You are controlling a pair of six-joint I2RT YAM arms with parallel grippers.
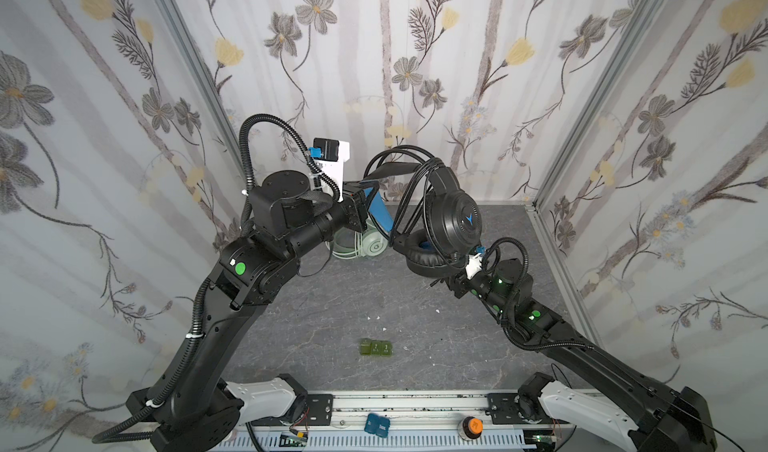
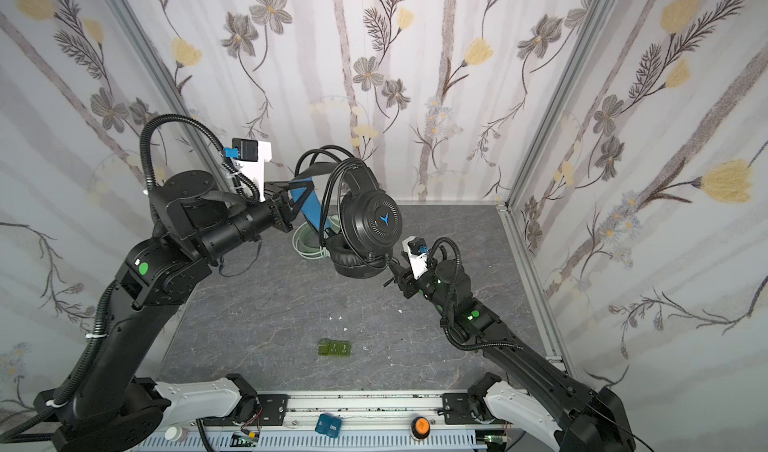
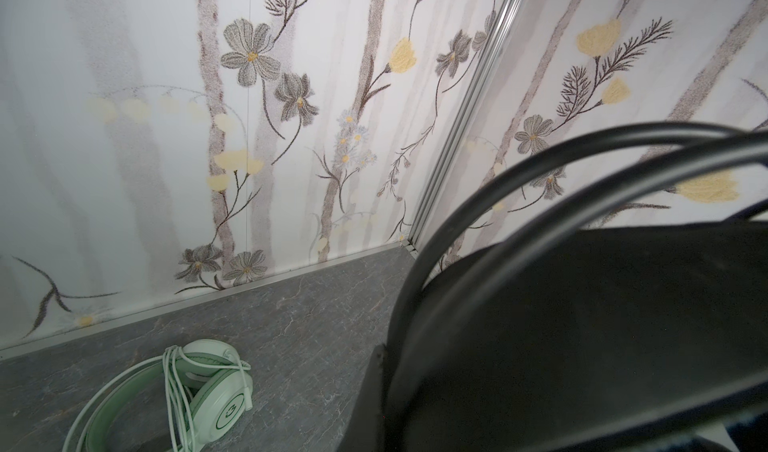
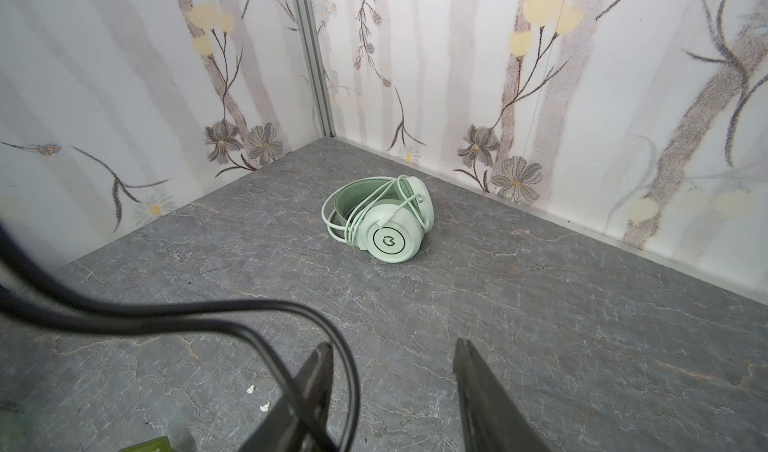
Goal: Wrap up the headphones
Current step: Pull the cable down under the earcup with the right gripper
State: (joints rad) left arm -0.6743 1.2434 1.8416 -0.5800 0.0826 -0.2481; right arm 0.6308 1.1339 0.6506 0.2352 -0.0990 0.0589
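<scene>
Up in the air, over the back of the counter (image 1: 324, 304), hang the black headphones (image 1: 457, 217) (image 2: 374, 217). The left hand (image 1: 365, 200) (image 2: 291, 202) is closed tight on their band, where the inside is blue, and holds them up. One ear cup faces the top camera and shows a small blue mark. The other ear cup hangs lower, with its soft pad facing up. The black cable (image 1: 430, 164) (image 4: 187, 317) goes over the band in a few big loops and then drops down past the cups. In the left wrist view the band and these loops fill one whole side, very close and dark.

The right hand (image 1: 444, 281) (image 2: 392, 277) (image 4: 392, 371) is just below the lower ear cup. Its two fingers stand apart with a clear gap between them. In the right wrist view the black cable bends round and crosses in front of one finger (image 4: 316, 371). I cannot tell if it rests on that finger.

The mint green headphones (image 1: 365, 246) (image 2: 309, 242) (image 3: 216, 400) (image 4: 386, 221) lie flat on the counter near the back wall, below the black ones and apart from both hands. Their white cable (image 3: 173, 391) is wound round them.

Three small green blocks (image 1: 376, 347) (image 2: 335, 348) sit in a row near the front of the counter, well apart from both headphones.
</scene>
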